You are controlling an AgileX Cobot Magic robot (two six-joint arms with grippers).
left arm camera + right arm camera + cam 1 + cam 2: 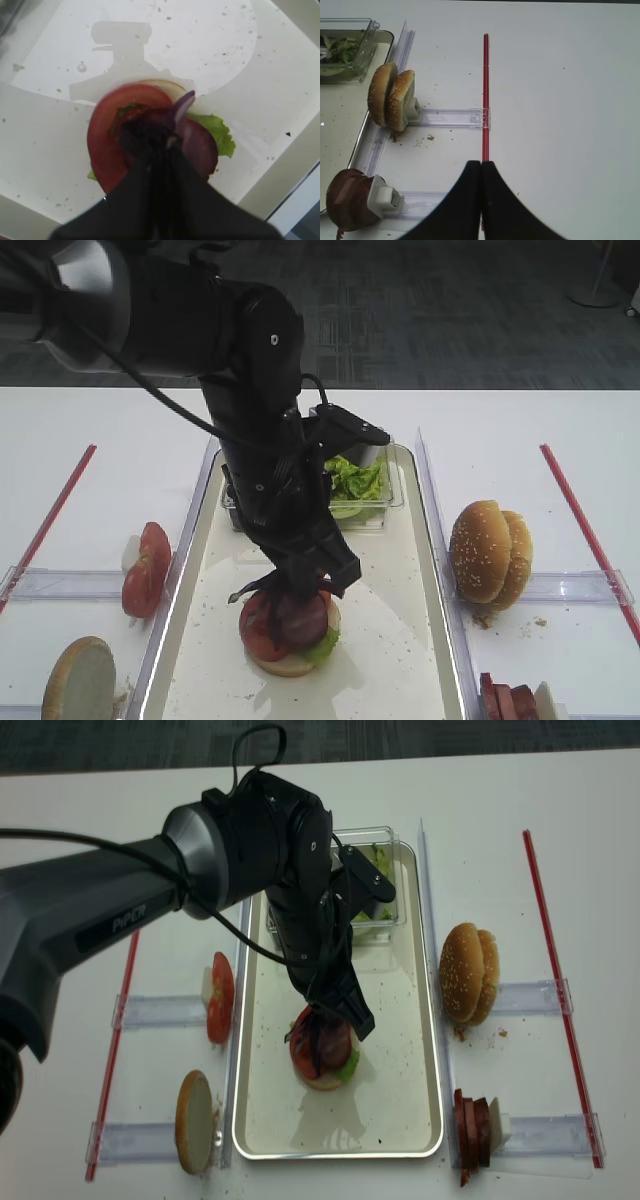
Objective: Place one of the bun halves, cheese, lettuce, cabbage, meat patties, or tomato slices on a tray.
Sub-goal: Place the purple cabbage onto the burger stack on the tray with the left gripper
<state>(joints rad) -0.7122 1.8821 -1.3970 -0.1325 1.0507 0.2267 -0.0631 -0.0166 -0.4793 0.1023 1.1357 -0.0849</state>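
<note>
Tray (400, 1120): a stack is sitting on its floor near the middle: bun base, lettuce (216, 131), tomato slice (107, 145).
Left gripper (160, 142): jaws pinching purple cabbage (182, 106), lowering it onto the stack.
Right gripper (481, 167): jaws pressed together, empty, hovering over the right side of the worktop.
Progress: cabbage is arriving, release not yet done.
Waiting: bun halves (490, 552) on the right rack.

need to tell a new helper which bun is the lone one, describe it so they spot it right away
Start at the tray in the middle of the white table and look just outside its near-left corner. There a single bun half stands on edge in a clear plastic rack, below the tomato slices. Unlike the paired bun halves right of the tray, it stands alone.
</note>
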